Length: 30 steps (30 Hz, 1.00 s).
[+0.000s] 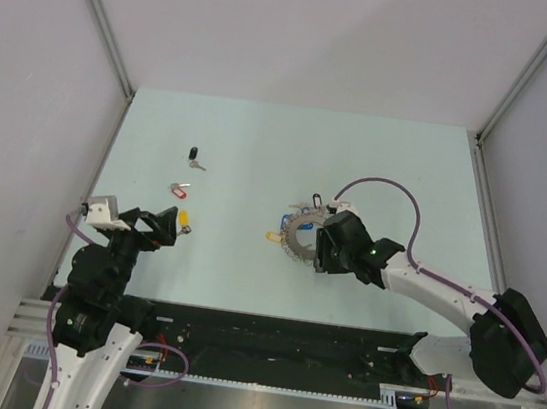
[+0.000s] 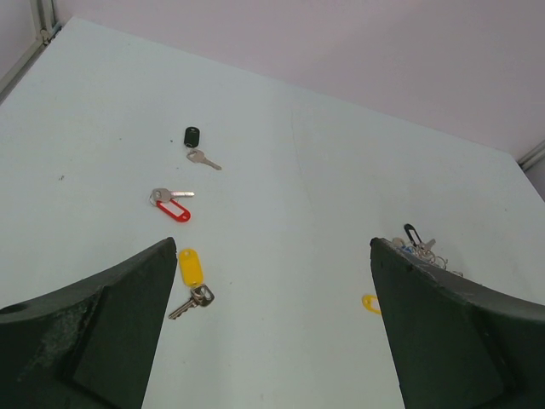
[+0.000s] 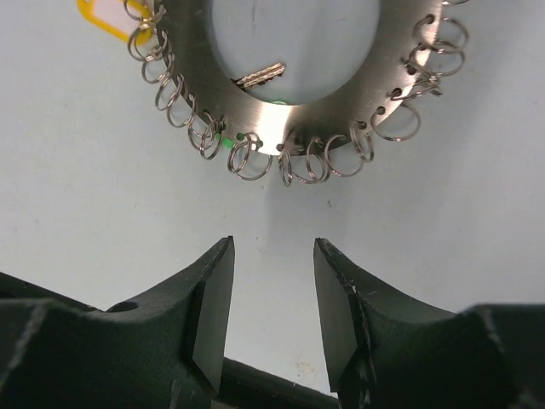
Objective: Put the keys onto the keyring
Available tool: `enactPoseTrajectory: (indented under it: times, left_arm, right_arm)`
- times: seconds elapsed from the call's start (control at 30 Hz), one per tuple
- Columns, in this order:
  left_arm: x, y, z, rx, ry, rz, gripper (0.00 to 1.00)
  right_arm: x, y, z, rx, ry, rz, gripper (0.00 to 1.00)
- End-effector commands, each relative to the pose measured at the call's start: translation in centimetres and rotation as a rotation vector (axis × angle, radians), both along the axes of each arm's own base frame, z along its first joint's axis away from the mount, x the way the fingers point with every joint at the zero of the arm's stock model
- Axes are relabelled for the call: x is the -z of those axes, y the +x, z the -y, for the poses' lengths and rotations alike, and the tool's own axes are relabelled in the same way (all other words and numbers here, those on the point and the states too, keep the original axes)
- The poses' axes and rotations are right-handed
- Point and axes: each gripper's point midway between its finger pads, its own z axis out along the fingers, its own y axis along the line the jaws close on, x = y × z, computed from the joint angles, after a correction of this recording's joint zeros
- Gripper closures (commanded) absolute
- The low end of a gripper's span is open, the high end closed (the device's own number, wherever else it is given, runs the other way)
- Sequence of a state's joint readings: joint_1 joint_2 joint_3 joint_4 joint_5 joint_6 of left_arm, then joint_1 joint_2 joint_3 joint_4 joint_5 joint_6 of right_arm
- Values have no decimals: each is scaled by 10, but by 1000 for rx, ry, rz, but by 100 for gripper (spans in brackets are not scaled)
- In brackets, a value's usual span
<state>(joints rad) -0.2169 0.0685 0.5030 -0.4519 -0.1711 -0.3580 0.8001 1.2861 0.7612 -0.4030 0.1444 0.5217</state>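
Silvery keyring (image 3: 294,121) lies on the table (image 1: 408,182) just before the right gripper (image 3: 272,256), jaws half apart and empty, while black key (image 2: 192,136), red key (image 2: 174,209) and yellow key (image 2: 190,266) lie loose before the wide-open left gripper (image 2: 272,249).

no readable txt, no labels, no nos. visible

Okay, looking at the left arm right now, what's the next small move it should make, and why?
Probably ease the left claw down and a little sideways over the yellow key. The claw is wide open and empty, and that key lies flat on the table just ahead, off its centre line.
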Motion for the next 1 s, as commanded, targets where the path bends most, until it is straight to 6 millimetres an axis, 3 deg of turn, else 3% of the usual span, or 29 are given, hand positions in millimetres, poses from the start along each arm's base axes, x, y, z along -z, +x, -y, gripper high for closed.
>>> enactPoseTrajectory:
  times: [0.0,0.3,0.47,0.63,0.77,0.97]
  left_arm:
    - [-1,1,5,23,0,-1,0]
    - [-1,2,6,32,1,0,0]
    - [0,3,7,34,5,-7,0]
    - [3,4,7,37,7,-19,0]
    - [3,6,7,34,6,-21,0]
    - [2,7,7,39,6,-18,0]
  right_arm:
    - [13,-2,-15,-65,5,-26,53]
    - [32,2,-43,-117,48,-41,53]
    - [31,10,-50,-111,25,-19,52]
    - [1,17,-54,-115,41,61,48]
    - [-21,23,-45,-47,50,131,43]
    - [-25,30,-35,74,65,153,49]
